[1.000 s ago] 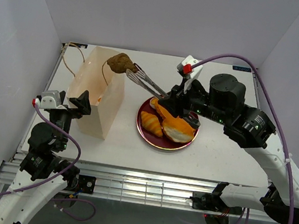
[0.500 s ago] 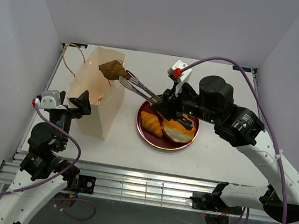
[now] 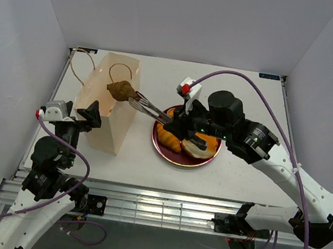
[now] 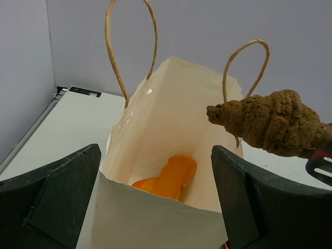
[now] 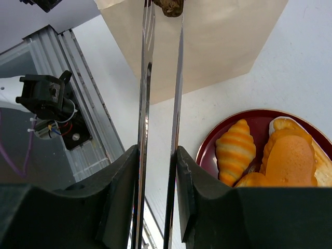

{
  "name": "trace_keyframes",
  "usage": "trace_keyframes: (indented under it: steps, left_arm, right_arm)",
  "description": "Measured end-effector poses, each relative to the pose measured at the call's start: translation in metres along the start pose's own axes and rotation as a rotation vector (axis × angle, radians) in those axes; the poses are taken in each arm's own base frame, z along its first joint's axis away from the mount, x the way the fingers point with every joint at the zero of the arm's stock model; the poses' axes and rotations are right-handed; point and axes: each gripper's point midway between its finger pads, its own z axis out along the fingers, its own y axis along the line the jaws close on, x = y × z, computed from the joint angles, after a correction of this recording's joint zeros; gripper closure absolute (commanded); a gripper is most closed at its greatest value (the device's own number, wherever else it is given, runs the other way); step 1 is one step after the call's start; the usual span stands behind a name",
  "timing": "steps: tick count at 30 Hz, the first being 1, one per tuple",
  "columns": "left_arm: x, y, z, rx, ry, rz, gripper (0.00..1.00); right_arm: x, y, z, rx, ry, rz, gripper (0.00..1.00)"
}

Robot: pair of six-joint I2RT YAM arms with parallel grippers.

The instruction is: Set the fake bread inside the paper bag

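The white tabletop (image 3: 251,99) carried a tall cream-beige paper bag (image 3: 118,130) with thin brown cord handles, standing upright and open-mouthed on its left side. Just right of the bag lay a dark red round plate (image 3: 177,160). The right hand (image 5: 158,166) hung over the plate, closed on a pair of thin metal tongs (image 3: 151,108) that reached leftward to the bag. The left hand (image 3: 90,115) sat at the bag's near edge with its fingers spread wide, the bag between them and nothing gripped. The tong tips pinched a rough brown croissant-shaped toy pastry (image 4: 270,123) above the bag's opening, by the right rim. A glossy orange pastry (image 4: 168,176) lay at the bottom of the bag. On the plate rested a striped golden-orange croissant (image 5: 236,150) and, beside it, a flat orange loaf (image 5: 290,161).
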Motion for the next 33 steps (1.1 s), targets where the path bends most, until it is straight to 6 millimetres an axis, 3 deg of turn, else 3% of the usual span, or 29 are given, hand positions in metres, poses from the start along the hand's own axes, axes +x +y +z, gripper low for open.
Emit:
trace_keyframes:
  steps: [8,18,24,33]
  left_arm:
    - [0.000,0.000,0.000,0.000,-0.001,0.000,0.02]
    - [0.000,0.000,0.000,0.002,0.000,-0.003,0.02]
    - [0.000,0.000,0.000,0.002,-0.001,-0.004,0.02]
    - [0.000,-0.001,0.000,0.004,-0.001,-0.004,0.02]
  right_arm:
    - [0.001,0.005,0.026,-0.035,0.026,0.000,0.64]
    - [-0.006,0.030,0.029,-0.093,0.016,-0.023,0.63]
    - [-0.007,0.032,0.029,-0.075,0.011,-0.026,0.63]
    - [-0.018,0.029,0.037,-0.048,0.000,-0.027,0.44]
